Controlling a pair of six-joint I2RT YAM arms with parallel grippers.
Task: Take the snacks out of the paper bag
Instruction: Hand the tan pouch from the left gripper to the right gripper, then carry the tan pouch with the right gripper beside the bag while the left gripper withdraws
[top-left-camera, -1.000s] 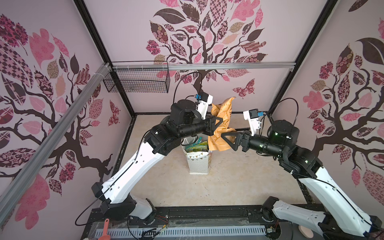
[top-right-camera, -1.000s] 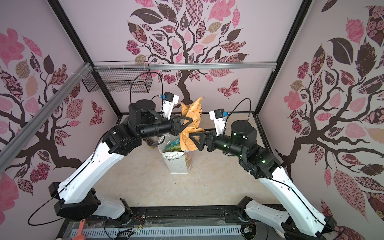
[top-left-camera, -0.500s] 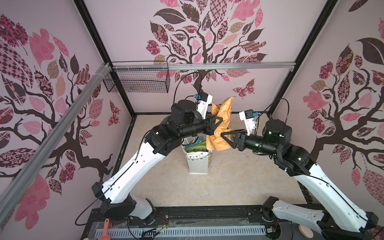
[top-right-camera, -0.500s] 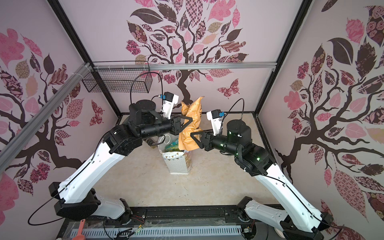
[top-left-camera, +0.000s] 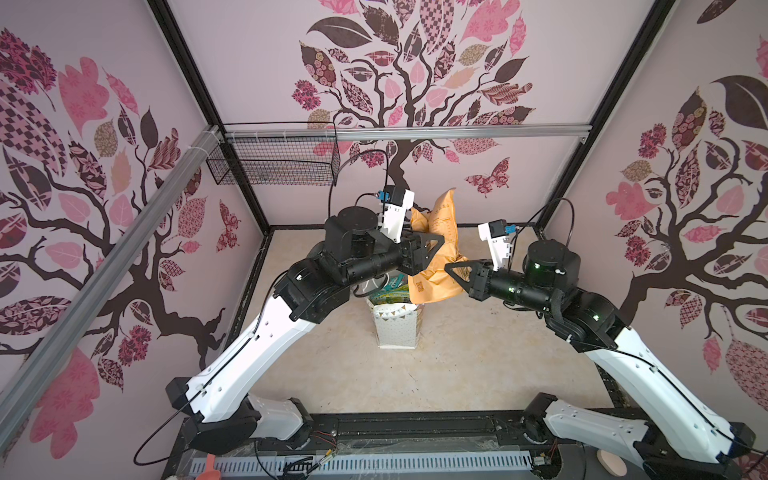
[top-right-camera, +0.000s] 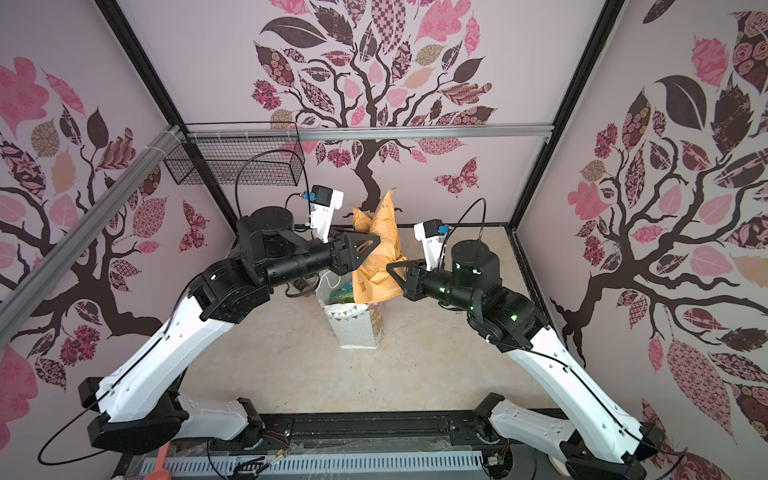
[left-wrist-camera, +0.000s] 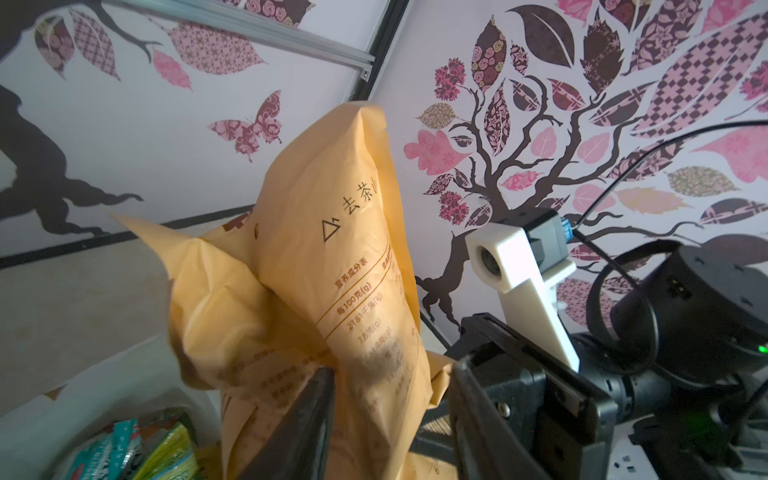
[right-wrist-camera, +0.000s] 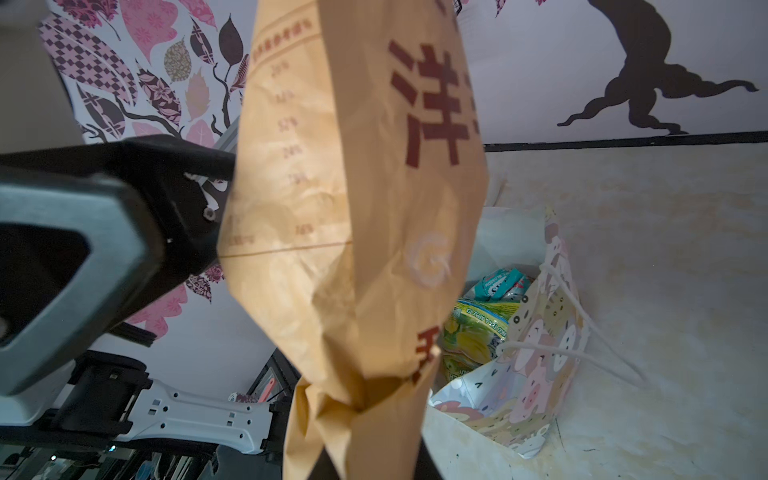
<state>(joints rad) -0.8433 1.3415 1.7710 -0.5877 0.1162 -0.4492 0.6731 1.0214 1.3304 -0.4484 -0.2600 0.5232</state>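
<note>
Beige tabletop (top-left-camera: 478, 365), both arms reaching in to the middle from opposite sides.

Mustard-yellow packet (top-left-camera: 432, 286) is the biggest loose item. It hangs upright in the air between the 2 grippers, top end toward the back wall. Brown print and a nutrition table show on its faces. Its lower end is near the bag's mouth, and I can't tell if it's clear of the rim.

Right gripper (top-left-camera: 448, 267) is clamped tight on the packet's lower part. In the right wrist view the paper bunches to a pinch point there.

Left gripper (top-left-camera: 439, 242) sits against the packet's other side, higher up. 1 dark finger (left-wrist-camera: 307, 415) lies against the paper in the left wrist view. Its jaws are parted.

Paper bag (top-left-camera: 395, 328) stands upright on the tabletop, mouth open, just below and beside the hanging packet.

Inside at the mouth: 1 green-and-yellow packet (right-wrist-camera: 473, 332) and 1 teal packet (right-wrist-camera: 498, 284), touching each other. The rest of the bag's contents are hidden.
</note>
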